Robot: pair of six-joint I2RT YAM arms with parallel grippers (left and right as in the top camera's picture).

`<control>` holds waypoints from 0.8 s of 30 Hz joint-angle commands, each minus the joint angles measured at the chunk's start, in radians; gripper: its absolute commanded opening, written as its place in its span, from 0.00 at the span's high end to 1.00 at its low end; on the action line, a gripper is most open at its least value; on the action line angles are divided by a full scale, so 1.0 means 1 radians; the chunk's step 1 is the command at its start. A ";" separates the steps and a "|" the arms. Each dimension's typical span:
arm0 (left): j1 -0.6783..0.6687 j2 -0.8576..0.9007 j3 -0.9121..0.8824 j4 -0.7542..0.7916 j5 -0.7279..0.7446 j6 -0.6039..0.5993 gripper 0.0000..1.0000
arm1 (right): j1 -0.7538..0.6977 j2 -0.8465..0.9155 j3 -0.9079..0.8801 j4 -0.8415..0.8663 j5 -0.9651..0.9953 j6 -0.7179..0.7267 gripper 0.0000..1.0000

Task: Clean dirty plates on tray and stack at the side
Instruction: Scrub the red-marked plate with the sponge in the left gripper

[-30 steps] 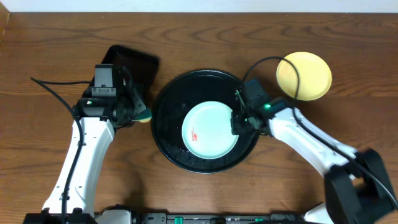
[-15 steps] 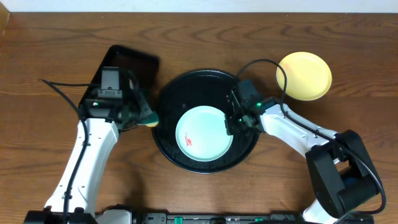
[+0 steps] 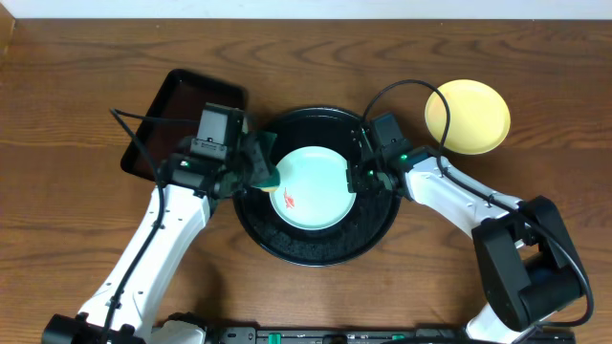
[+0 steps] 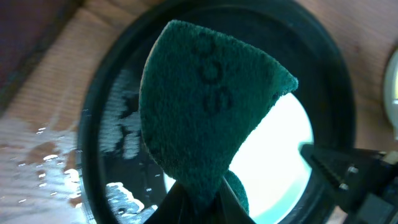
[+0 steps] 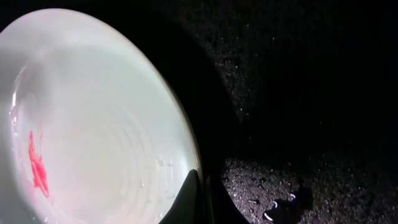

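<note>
A pale mint-blue plate [image 3: 312, 187] with a red smear [image 3: 288, 201] lies tilted in the large round black tray [image 3: 316, 244]. My right gripper [image 3: 356, 179] is shut on the plate's right rim; in the right wrist view the fingers [image 5: 193, 199] pinch the rim of the plate [image 5: 93, 130], whose smear [image 5: 36, 165] shows. My left gripper [image 3: 251, 172] is shut on a green sponge [image 3: 264, 170] at the plate's left edge. The sponge [image 4: 205, 106] fills the left wrist view above the plate [image 4: 280, 155]. A pale yellow plate [image 3: 467, 116] sits on the table at the far right.
A smaller rectangular black tray [image 3: 163, 124] lies at the back left, behind my left arm. Water drops glint on the round tray's wet floor [image 4: 121, 193]. A black cable [image 3: 411, 96] loops over the right arm near the yellow plate.
My left gripper has moved right with the sponge, from beside the small tray to the plate's left edge. My right gripper has shifted the plate up and a little left in the round tray.
</note>
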 commanded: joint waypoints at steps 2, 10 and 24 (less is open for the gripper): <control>-0.027 0.006 -0.003 0.018 0.012 -0.043 0.93 | 0.002 0.027 0.014 0.006 0.052 0.016 0.99; -0.032 0.046 -0.004 0.022 0.012 -0.088 0.92 | 0.001 0.028 0.014 0.018 0.133 0.020 0.99; -0.136 0.231 -0.004 0.187 0.080 -0.176 0.93 | 0.001 0.028 0.014 0.017 0.155 0.135 0.99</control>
